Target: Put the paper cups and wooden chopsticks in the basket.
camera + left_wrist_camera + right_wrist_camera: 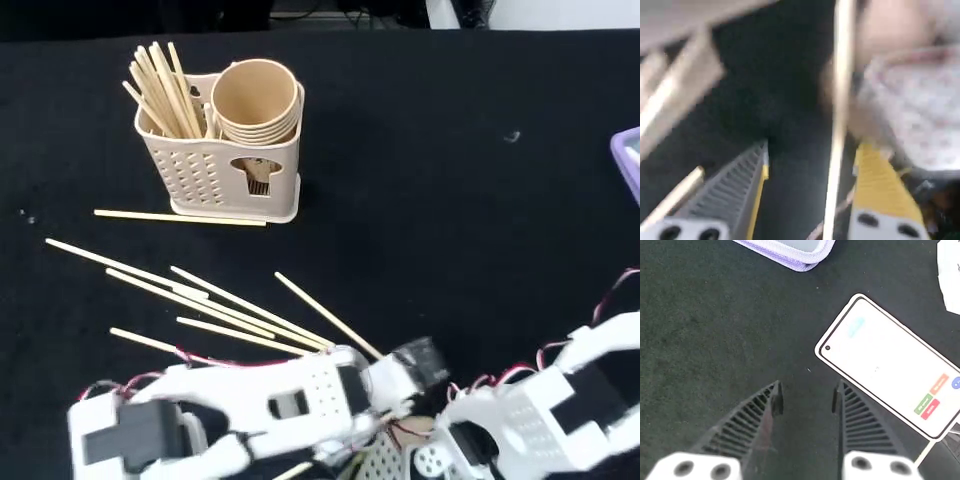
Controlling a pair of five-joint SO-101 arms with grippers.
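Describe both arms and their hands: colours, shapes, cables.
The left arm and right arm are white, with perforated plates, black motor blocks and red-and-white cables. The left hand has one grey ribbed finger edged yellow and one yellow finger; the right hand has two dark ribbed fingers. Both have white bases with screw holes.

Matte black table [450,250]
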